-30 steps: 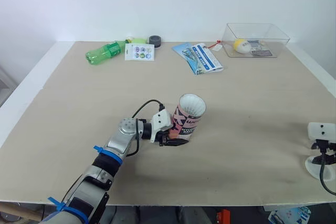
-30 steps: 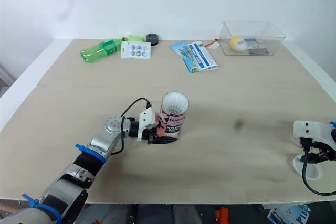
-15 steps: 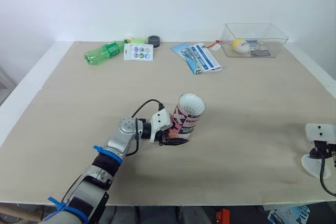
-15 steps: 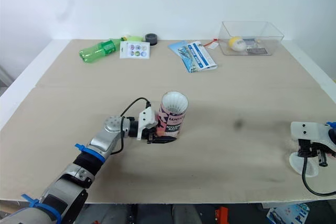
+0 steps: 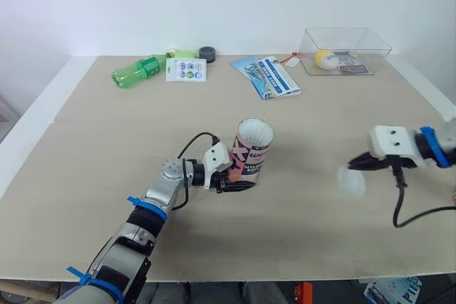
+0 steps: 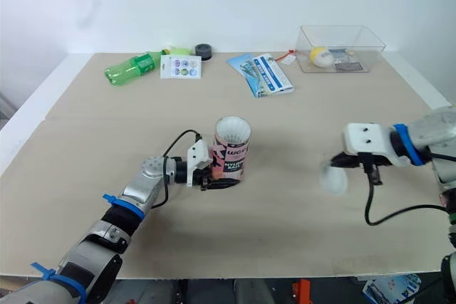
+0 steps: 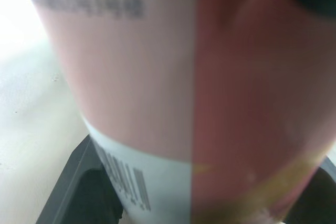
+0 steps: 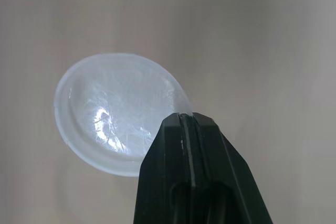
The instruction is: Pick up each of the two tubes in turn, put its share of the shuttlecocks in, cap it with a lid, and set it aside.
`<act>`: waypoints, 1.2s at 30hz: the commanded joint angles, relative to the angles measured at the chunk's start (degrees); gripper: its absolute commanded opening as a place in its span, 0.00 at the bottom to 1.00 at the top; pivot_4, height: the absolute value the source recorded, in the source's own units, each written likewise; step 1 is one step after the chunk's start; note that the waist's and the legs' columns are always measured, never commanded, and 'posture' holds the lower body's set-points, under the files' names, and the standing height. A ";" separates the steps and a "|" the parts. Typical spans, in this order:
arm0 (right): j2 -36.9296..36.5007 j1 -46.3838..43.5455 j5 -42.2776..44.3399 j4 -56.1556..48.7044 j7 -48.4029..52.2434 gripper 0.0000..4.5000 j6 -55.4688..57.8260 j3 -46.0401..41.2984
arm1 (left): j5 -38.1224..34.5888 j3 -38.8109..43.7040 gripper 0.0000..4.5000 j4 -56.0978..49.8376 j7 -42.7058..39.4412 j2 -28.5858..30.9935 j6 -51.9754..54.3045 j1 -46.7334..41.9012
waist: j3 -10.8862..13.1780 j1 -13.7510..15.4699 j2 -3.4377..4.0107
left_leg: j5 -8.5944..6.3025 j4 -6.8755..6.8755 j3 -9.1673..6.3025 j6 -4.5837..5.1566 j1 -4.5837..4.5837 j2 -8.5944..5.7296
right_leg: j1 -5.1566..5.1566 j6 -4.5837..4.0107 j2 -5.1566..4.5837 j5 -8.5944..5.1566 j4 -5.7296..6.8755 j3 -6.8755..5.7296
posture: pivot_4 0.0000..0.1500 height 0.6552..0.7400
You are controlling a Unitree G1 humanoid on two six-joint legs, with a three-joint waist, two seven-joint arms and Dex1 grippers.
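A pink and white tube (image 5: 251, 156) stands upright at mid-table, the white skirt of a shuttlecock (image 5: 254, 133) showing in its open mouth. My left gripper (image 5: 231, 179) is shut on the tube's lower part; the left wrist view has the tube (image 7: 173, 77) close up between the fingers (image 7: 84, 192). To the tube's right, my right gripper (image 5: 363, 166) hovers above the table, shut on the rim of a translucent round lid (image 5: 350, 182). In the right wrist view the lid (image 8: 113, 111) sticks out from the pinched fingertips (image 8: 185, 121).
Along the far edge lie a green bottle (image 5: 137, 71), a sticker card (image 5: 187, 70), a small black round object (image 5: 207, 53) and a blue leaflet (image 5: 267, 76). A clear box (image 5: 345, 51) holding a yellow ball sits at the far right.
My right gripper has lifted the lid off the table's front right corner and carried it left, toward the tube. The left gripper and tube have barely moved.
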 commanded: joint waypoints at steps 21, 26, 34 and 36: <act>9.40 -36.54 12.62 2.46 3.74 0.01 -3.77 16.37 | 2.23 -2.42 0.62 -3.12 4.54 -1.40 -0.50 3.54 | 0.00 1.39 0.06 | -0.15 -0.25 -0.07 -0.19 -0.28 0.01 | -0.39 -0.10 0.01 -0.28 0.00 -0.05 | 1.00 1.00; 10.90 -37.27 15.94 0.25 3.74 0.01 -5.38 21.56 | 2.16 -2.55 0.62 -2.24 4.49 -1.68 -0.72 2.90 | 0.00 1.39 0.07 | -0.15 -0.22 -0.06 -0.18 -0.29 0.01 | -0.38 -0.10 0.00 -0.27 0.00 -0.05 | 1.00 1.00; 15.51 -38.39 13.87 3.01 3.74 0.01 -9.96 24.16 | 2.07 -2.50 0.62 -0.99 4.52 -2.26 -1.27 2.27 | -0.01 1.43 0.07 | -0.12 -0.20 -0.06 -0.15 -0.29 0.04 | -0.38 -0.13 0.01 -0.21 0.00 -0.07 | 1.00 1.00; 16.31 -38.88 12.84 4.15 3.74 0.01 -11.96 24.54 | 2.06 -2.43 0.62 -0.98 4.51 -2.18 -1.32 2.30 | -0.01 1.42 0.07 | -0.12 -0.19 -0.07 -0.15 -0.29 0.04 | -0.38 -0.13 0.02 -0.21 0.00 -0.07 | 1.00 1.00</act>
